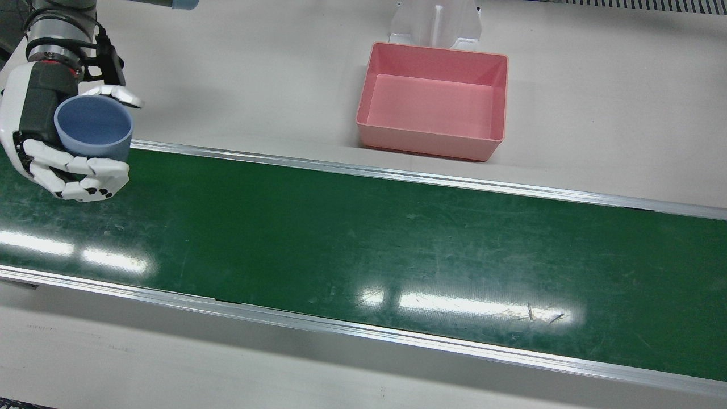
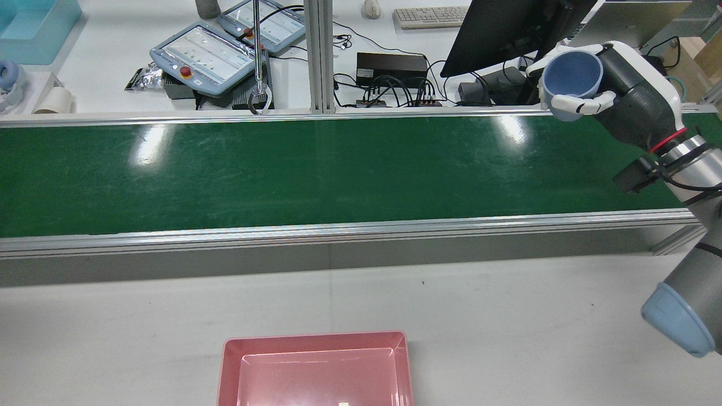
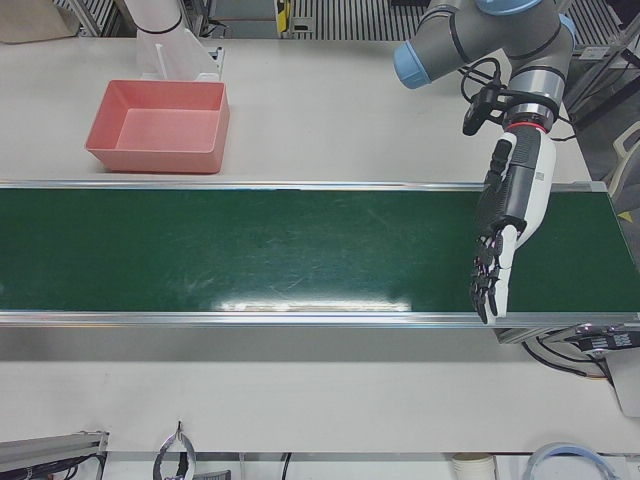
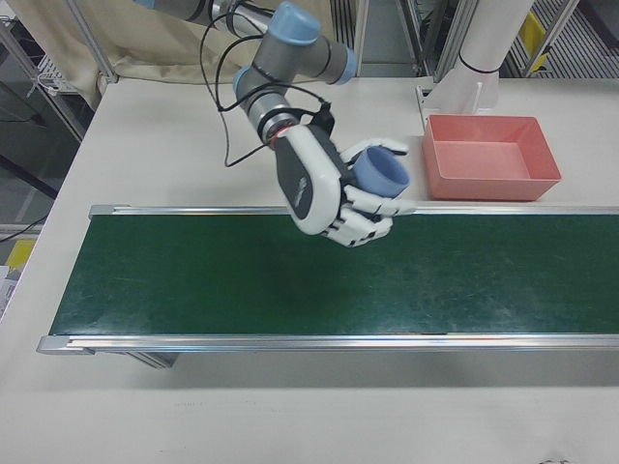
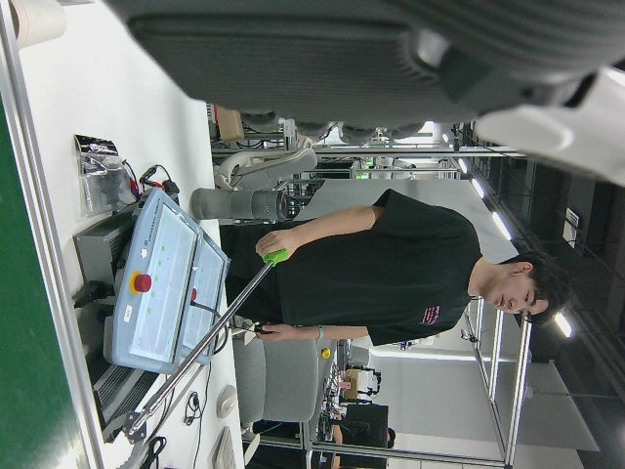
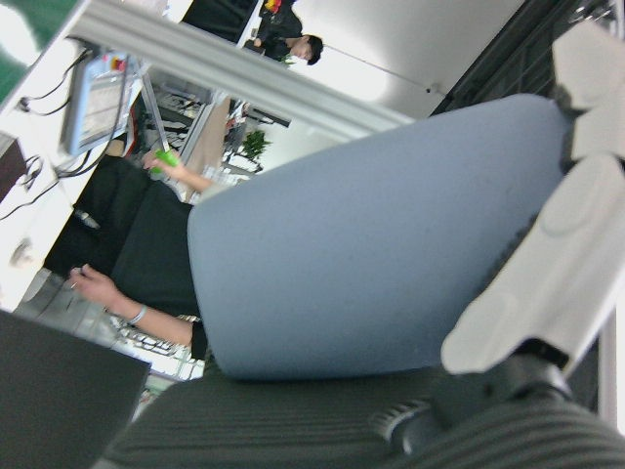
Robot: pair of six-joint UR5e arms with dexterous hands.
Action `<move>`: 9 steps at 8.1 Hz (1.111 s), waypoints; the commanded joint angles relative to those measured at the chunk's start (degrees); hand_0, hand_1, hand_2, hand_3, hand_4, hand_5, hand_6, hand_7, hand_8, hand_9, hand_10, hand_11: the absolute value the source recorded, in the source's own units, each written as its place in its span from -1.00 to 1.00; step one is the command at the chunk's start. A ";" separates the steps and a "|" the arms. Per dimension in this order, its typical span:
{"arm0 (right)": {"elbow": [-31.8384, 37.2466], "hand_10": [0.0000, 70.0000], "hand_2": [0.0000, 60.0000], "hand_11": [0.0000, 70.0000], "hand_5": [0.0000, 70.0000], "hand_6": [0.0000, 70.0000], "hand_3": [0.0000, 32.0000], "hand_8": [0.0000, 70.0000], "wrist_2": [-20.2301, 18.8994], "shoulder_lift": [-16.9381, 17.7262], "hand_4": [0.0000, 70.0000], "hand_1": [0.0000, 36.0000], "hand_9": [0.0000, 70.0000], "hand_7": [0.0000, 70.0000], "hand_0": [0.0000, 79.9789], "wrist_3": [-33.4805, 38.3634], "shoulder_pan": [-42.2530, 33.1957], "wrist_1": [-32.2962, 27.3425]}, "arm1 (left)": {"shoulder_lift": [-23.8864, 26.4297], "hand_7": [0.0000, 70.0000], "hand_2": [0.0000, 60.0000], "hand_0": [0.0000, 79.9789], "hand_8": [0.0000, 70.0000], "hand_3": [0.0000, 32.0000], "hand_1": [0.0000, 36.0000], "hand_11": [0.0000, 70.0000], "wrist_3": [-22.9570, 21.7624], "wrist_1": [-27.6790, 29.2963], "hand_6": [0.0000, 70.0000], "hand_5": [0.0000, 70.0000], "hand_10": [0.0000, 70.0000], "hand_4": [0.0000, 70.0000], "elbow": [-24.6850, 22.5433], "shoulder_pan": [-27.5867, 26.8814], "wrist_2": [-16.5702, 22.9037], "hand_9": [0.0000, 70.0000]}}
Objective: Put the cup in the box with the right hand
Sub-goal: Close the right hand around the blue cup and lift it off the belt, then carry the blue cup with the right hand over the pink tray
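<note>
My right hand (image 1: 40,136) is shut on a blue cup (image 1: 93,128), held in the air with its mouth up, over the belt's edge at the far left of the front view. The rear view shows the same cup (image 2: 572,76) in the right hand (image 2: 632,96) at the top right. An empty pink box (image 1: 434,102) stands on the white table beyond the belt, well to the right of the cup; it is box (image 4: 488,159) in the right-front view. My left hand (image 3: 505,230) hangs open over the belt's other end, fingers stretched out.
A long green conveyor belt (image 1: 363,244) with metal rails crosses the table. A white arm pedestal (image 1: 434,23) stands right behind the box. Teach pendants (image 2: 203,53), a monitor (image 2: 507,25) and cables lie on the operators' side, where a person (image 5: 391,264) holds a rod.
</note>
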State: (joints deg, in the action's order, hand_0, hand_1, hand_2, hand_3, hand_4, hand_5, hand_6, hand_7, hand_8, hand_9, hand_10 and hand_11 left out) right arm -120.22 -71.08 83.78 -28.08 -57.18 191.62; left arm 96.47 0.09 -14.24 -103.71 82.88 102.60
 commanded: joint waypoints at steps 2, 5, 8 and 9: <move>-19.77 0.25 0.96 0.77 -0.61 0.17 -1.00 0.74 11.73 -3.10 0.14 0.20 1.00 1.00 0.20 -16.94 27.91 6.66 | 0.03 -1.00 -1.00 -1.00 -1.00 -1.00 -1.00 -1.00 0.00 0.00 -1.00 -1.00 -1.00 -1.00 0.00 0.00 0.06 -1.00; -21.02 0.01 -0.28 0.43 -0.71 -0.03 -1.00 0.43 16.23 -6.00 0.03 -0.53 1.00 1.00 0.16 -30.60 48.00 5.87 | 0.03 -1.00 -1.00 -1.00 -1.00 -1.00 -1.00 -1.00 0.00 -0.08 -1.00 -1.00 -1.00 -1.00 0.00 0.00 -0.03 -1.00; -20.32 -0.91 -0.58 -0.84 -0.93 -0.92 -1.00 -1.00 16.14 -5.82 -0.61 -0.54 -1.00 -0.78 0.09 -31.16 51.82 4.11 | 0.03 -1.00 -1.00 -1.00 -1.00 -1.00 -1.00 -1.00 0.00 0.00 -1.00 -1.00 -1.00 -1.00 0.00 0.00 -0.03 -1.00; -20.32 -0.93 -0.30 -0.86 -0.93 -0.90 -1.00 -1.00 16.14 -5.74 -0.67 -0.45 -0.98 -0.70 0.01 -31.24 52.34 4.11 | -0.05 -1.00 -1.00 -1.00 -1.00 -1.00 -1.00 -1.00 0.00 0.00 -1.00 -1.00 -1.00 -1.00 0.00 0.00 -0.03 -1.00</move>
State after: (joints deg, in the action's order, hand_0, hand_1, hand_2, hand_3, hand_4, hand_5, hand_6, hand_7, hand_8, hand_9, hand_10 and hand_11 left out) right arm -140.67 -54.99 77.99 -58.86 -6.57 196.12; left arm 96.49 0.09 -14.25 -103.71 82.88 102.57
